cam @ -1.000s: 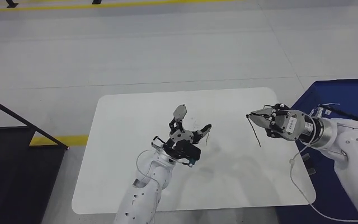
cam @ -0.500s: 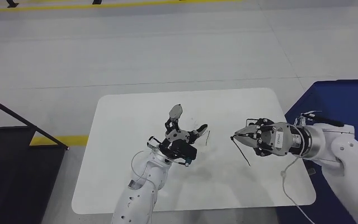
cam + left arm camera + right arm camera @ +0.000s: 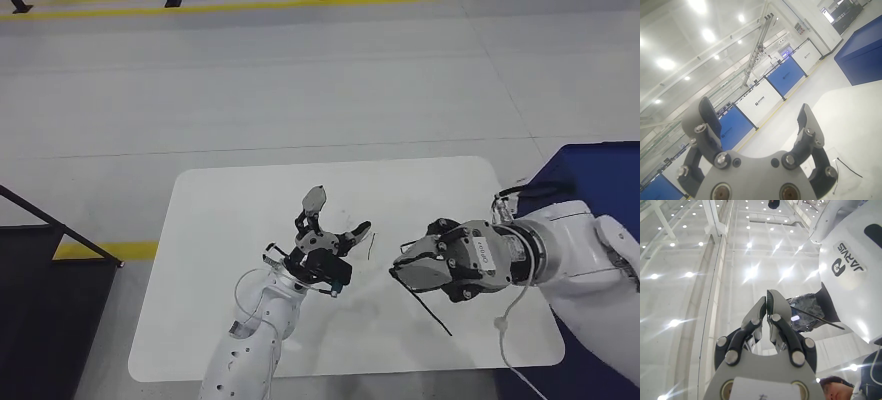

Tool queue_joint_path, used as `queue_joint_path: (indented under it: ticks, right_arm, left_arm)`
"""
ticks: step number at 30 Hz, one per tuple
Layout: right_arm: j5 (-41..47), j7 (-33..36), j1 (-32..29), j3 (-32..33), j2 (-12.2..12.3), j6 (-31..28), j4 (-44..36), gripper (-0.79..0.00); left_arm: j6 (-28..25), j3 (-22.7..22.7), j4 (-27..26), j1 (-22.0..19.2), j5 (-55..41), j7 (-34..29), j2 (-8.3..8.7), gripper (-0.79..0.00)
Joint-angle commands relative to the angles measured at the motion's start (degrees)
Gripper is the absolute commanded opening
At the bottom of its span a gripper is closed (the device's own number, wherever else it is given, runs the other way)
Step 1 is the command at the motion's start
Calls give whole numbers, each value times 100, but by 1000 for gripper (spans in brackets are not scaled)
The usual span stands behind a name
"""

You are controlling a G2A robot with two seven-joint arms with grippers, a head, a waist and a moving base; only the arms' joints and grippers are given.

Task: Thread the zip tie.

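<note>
Table: a white, rounded-corner tabletop is lying under both arms.
Right gripper: the right gripper is hanging over the table's right half. Its fingers are clenching one end of the long black plastic zip tie, and in the right wrist view the pads are meeting on it.
Left gripper: the left gripper is sitting over the table's middle, left of the right gripper. Its fingers are spreading wide and grasping nothing.
Zip tie: it is trailing from the right gripper's tips toward the near right, with its free end high over the table.
Short black strip: a thin dark strip is lying just right of the left gripper.
Progress: I am judging this early. The tie is lifted, no loop is forming, and the tail is not yet going through the head.
Hard to make out: I am not seeing the tie's head, which end is pinched, or whether the short strip is a second tie.
</note>
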Motion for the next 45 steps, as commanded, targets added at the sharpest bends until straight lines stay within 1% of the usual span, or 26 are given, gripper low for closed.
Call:
queue_joint_path:
  ticks: [1, 3, 4, 6, 8, 10, 11, 13, 15, 17, 23, 24, 25, 27, 28, 30, 33, 35, 37, 40, 43, 45]
  right_arm:
    - [-1033, 77, 65, 204, -34, -308, 175, -785]
    - [-2139, 268, 36, 291, -82, -592, 357, -785]
    - [-2531, 439, -36, 221, -112, -629, 480, -785]
    - [-3423, 561, -76, 59, -166, -800, 900, -785]
    - [-3965, 705, -91, -279, -240, -822, 1342, -785]
    - [-4458, 653, 46, -541, -304, -842, 1713, -785]
    - [-4800, 623, 169, -781, -367, -865, 1931, -785]
    - [-4906, 545, 327, -1208, -486, -764, 2414, -785]
    - [-5199, 333, 625, -1594, -623, -802, 2719, -785]
    - [-5431, 281, 887, -1933, -770, -893, 3048, -785]
    - [-5911, 372, 1540, -2601, -1171, -1227, 3704, -785]
    - [-5912, 372, 1617, -2687, -1233, -1241, 3797, -471]
    - [-5860, 366, 1683, -2760, -1291, -1223, 3896, -416]
    - [-5931, 294, 1823, -2866, -1388, -1288, 4019, -416]
    - [-5977, 283, 1854, -2901, -1416, -1300, 4040, 0]
    - [-5853, 355, 1877, -2980, -1497, -1187, 4174, 0]
    - [-5884, 434, 1908, -2940, -1541, -1159, 4179, 0]
    - [-5849, 671, 1855, -2809, -1527, -1129, 4114, 0]
    - [-5839, 1075, 1767, -2543, -1467, -1115, 3956, 0]
    - [-6387, 1652, 1456, -1911, -1279, -1653, 3661, 0]
    - [-6885, 2270, 862, -1157, -1053, -2218, 3443, 0]
    - [-7157, 2613, 429, -676, -918, -2460, 3275, 0]
  left_arm:
    - [0, 0, 0, 0, 0, 0, 0, 0]
    - [0, 0, 0, 0, 0, 0, 0, 0]
    - [0, 0, 0, 0, 0, 0, 0, 0]
    - [0, 0, 0, 0, 0, 0, 0, 0]
    - [0, 0, 0, 0, 0, 0, 0, 0]
    - [0, 0, 0, 0, 0, 0, 0, 0]
    - [0, 0, 0, 0, 0, 0, 0, 0]
    - [0, 0, 0, 0, 0, 0, 0, 0]
    - [0, 0, 0, 0, 0, 0, 0, 0]
    - [0, 0, 0, 0, 0, 0, 0, 0]
    - [0, 0, 0, 0, 0, 0, 0, 0]
    - [0, 0, 0, 0, 0, 0, 0, 0]
    - [0, 0, 0, 0, 0, 0, 0, 0]
    - [0, 0, 0, 0, 0, 0, 0, 0]
    - [0, 0, 0, 0, 0, 0, 0, 0]
    - [0, 0, 0, 0, 0, 0, 0, 0]
    - [0, 0, 0, 0, 0, 0, 0, 0]
    - [0, 0, 0, 0, 0, 0, 0, 0]
    - [0, 0, 0, 0, 0, 0, 0, 0]
    - [0, 0, 0, 0, 0, 0, 0, 0]
    - [0, 0, 0, 0, 0, 0, 0, 0]
    - [0, 0, 0, 0, 0, 0, 0, 0]
